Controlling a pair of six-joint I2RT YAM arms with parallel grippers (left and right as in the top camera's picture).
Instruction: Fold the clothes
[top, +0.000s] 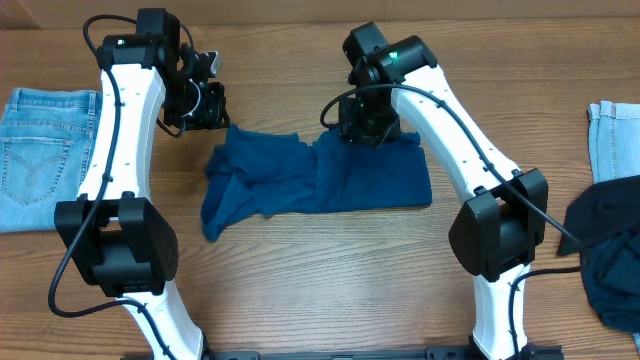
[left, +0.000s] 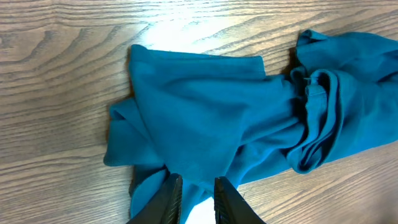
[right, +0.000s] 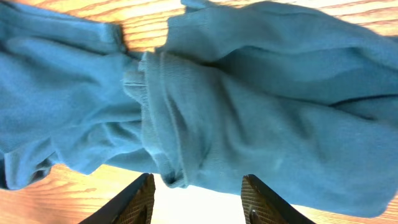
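Observation:
The deep blue shirt (top: 315, 180) lies crumpled across the middle of the table, wider than it is deep. My left gripper (top: 205, 105) is above its far left corner. In the left wrist view the fingers (left: 198, 199) are nearly together and empty, well above the shirt (left: 211, 112). My right gripper (top: 365, 125) hovers over the shirt's far edge near the middle. In the right wrist view its fingers (right: 198, 199) are half open and empty, just short of a rolled hem of the shirt (right: 249, 106).
Light-blue jeans (top: 45, 150) lie flat at the left edge. Another light denim piece (top: 612, 140) is at the right edge, with a dark garment (top: 610, 250) heaped below it. Bare wood table (top: 330, 270) shows in front of the shirt.

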